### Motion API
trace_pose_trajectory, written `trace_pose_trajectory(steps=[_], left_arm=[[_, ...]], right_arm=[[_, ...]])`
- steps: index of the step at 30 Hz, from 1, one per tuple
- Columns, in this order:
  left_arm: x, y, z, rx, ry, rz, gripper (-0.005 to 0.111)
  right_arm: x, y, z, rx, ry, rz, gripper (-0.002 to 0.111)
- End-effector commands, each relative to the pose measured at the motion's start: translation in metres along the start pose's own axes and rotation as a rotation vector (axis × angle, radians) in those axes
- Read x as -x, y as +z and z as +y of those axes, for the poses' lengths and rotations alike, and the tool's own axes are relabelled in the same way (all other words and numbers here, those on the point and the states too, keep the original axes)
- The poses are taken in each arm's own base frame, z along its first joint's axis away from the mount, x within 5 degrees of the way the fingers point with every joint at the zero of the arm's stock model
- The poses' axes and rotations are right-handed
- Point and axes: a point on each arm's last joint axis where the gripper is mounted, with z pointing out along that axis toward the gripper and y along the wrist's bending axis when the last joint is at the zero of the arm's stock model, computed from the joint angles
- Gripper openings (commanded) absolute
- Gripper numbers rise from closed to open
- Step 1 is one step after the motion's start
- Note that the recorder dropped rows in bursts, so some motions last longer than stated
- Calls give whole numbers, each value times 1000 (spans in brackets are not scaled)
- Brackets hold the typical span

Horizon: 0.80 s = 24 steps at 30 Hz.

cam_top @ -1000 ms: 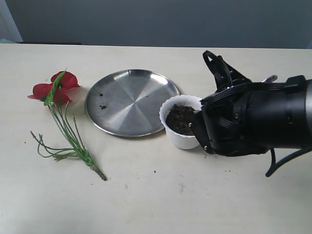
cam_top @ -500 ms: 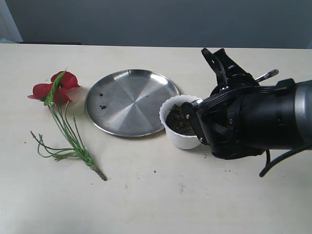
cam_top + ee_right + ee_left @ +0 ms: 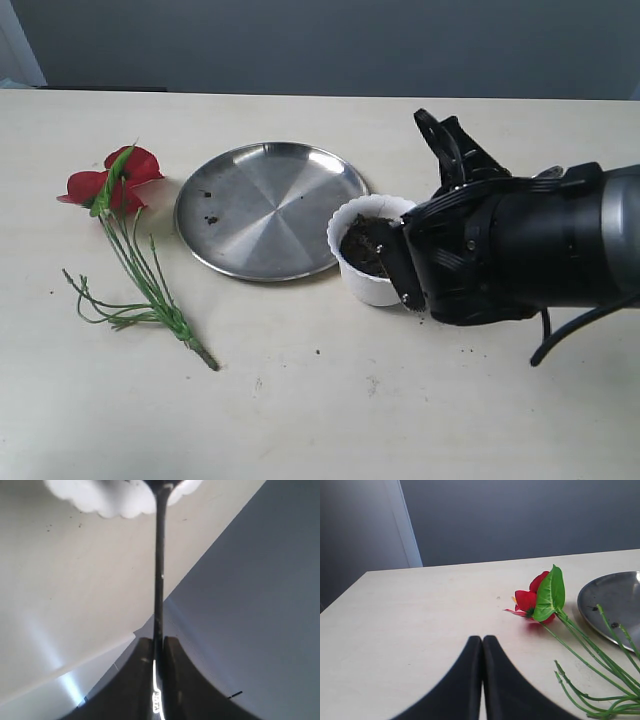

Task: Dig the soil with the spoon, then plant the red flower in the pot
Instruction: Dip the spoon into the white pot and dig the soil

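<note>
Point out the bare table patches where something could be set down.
Free: the near table strip in front of the red flower, steel plate and pot, and the far strip behind the plate. Crowded: around the pot, where the right gripper holds the spoon.

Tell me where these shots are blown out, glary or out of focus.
Exterior view: soft even light, with bright glare on the steel plate. Right wrist view: the pot rim is overexposed to plain white, and the spoon handle, clamped in the right end effector, is dark and blurry. Left wrist view: the left end effector is soft at its edges, while the red flower is sharp.
</note>
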Motion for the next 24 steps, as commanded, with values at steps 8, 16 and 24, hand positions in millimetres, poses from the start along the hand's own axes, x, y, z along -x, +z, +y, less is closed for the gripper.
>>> trace_pose_trajectory(steps=[8, 16, 24], left_arm=[[2, -1, 0, -5, -1, -14, 0], [2, -1, 0, -5, -1, -14, 0], [2, -1, 0, -5, -1, -14, 0]], right_arm=[[-16, -19, 0, 59, 168, -129, 0], [-1, -6, 6, 82, 54, -89, 0], [-6, -3, -2, -5, 146, 1, 0]])
